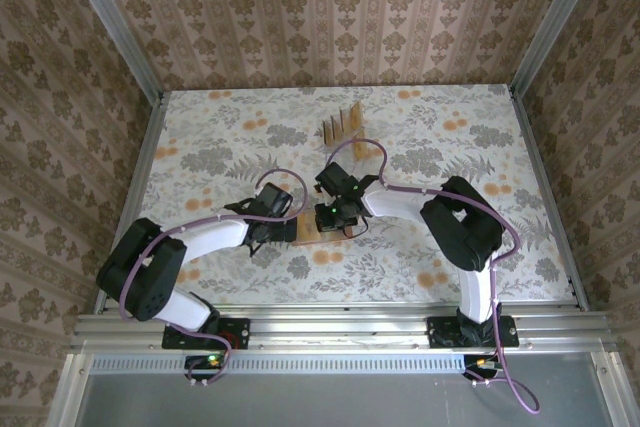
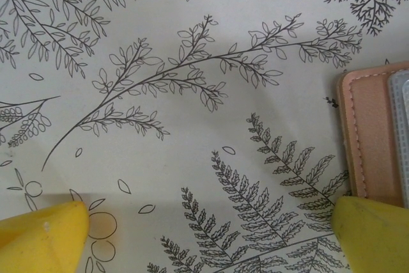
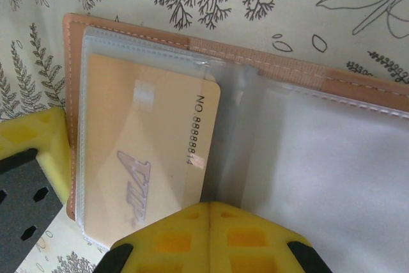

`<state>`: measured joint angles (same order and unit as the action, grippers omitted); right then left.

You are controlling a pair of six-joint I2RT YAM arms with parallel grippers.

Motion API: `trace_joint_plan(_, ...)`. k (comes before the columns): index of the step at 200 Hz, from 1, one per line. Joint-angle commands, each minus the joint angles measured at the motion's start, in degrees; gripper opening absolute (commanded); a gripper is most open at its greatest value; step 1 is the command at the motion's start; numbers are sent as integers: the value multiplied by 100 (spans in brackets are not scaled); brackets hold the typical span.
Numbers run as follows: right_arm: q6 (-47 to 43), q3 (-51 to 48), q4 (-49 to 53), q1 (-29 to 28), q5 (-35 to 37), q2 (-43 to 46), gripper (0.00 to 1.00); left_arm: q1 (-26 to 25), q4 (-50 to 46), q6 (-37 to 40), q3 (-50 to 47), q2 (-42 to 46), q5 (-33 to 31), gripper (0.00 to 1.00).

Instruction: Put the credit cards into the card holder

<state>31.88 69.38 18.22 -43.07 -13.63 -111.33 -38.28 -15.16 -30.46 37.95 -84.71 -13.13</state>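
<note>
Hovering with jaws pressed together, the right tool (image 3: 211, 238) has a credit card (image 3: 147, 151) pocketed in the card holder (image 3: 128, 33) just ahead; the left tool (image 2: 204, 238) gapes wide, the holder's edge beside it.

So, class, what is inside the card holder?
One gold card marked VIP sits in a clear pocket of the card holder. The right gripper covers one edge; whether more cards lie beneath cannot be seen.

Card holder (image 3: 268, 61): matt leather-look w/ stitched edge; pockets (image 3: 332, 158) glossy clear plastic; card (image 3: 147, 132) smooth, semi-gloss; tabletop (image 3: 255, 4) matt print.
</note>
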Motion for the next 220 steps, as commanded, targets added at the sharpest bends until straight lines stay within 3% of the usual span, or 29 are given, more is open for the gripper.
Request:
trace_joint_plan(1, 113, 111, 49, -108, -179, -143, 4, -92, 66, -142, 6, -227, 109, 100)
trace_joint_plan(162, 314, -31, -143, -85, -342, -15, 4, 123, -347, -199, 141, 288, -32, 100)
trace_joint_plan(195, 251, -133, -66, 119, -329, 478, 19, 188, -515, -168, 227, 466, -42, 100)
trace_joint_plan(220, 153, -227, 89, 244, -245, 841, 24, 221, -614, -127, 293, 609, -57, 100)
